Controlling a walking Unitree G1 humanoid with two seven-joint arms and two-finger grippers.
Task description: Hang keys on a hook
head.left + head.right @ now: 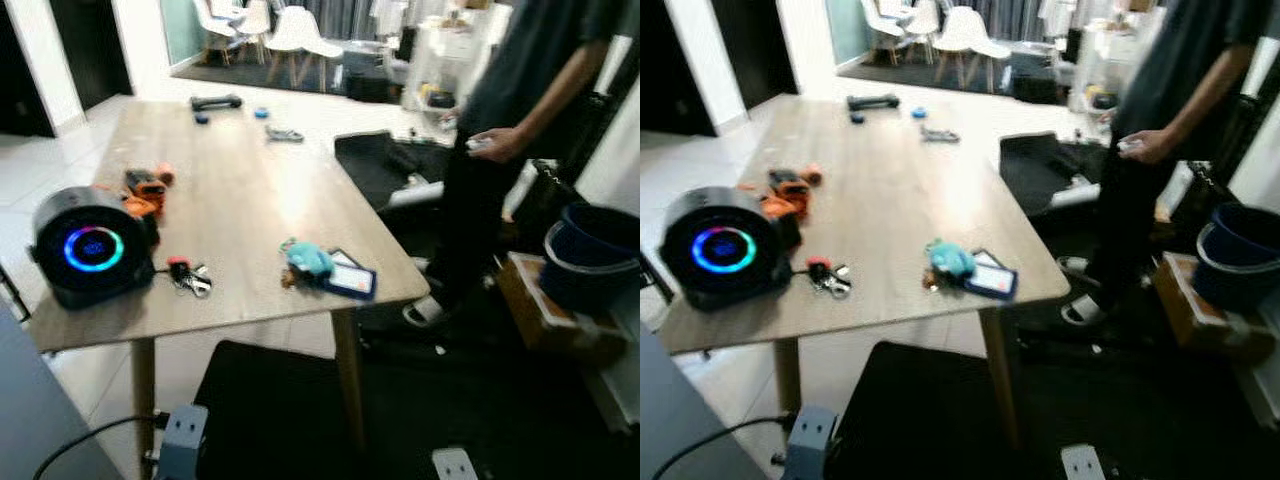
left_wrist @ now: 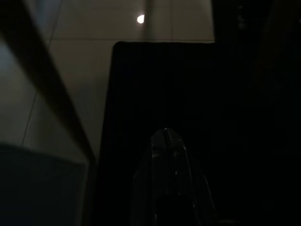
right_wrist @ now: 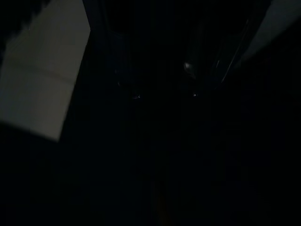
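Wooden table (image 1: 250, 200) carries a black round speaker (image 1: 88, 248) with a blue glowing ring at its near left corner. Orange tool (image 1: 146, 188) lies behind it. Teal soft toy (image 1: 309, 259) touches a blue card holder (image 1: 350, 277) near the right edge. A person (image 1: 520, 110) stands beside the table; dark blue bucket (image 1: 590, 255) stands further right.

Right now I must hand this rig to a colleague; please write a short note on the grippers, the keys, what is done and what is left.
Left gripper: hangs idle low by the floor, fingers closed together, holding nothing. Right gripper: its wrist view is too dark to judge.
Keys: lying on the wooden table near its front edge, beside the round black speaker with the blue ring. A teal toy and a blue card holder lie further right.
A person stands at the table's right side.
Done: nothing; the keys are untouched.
Left: pick up the keys, find a hook, hang them.
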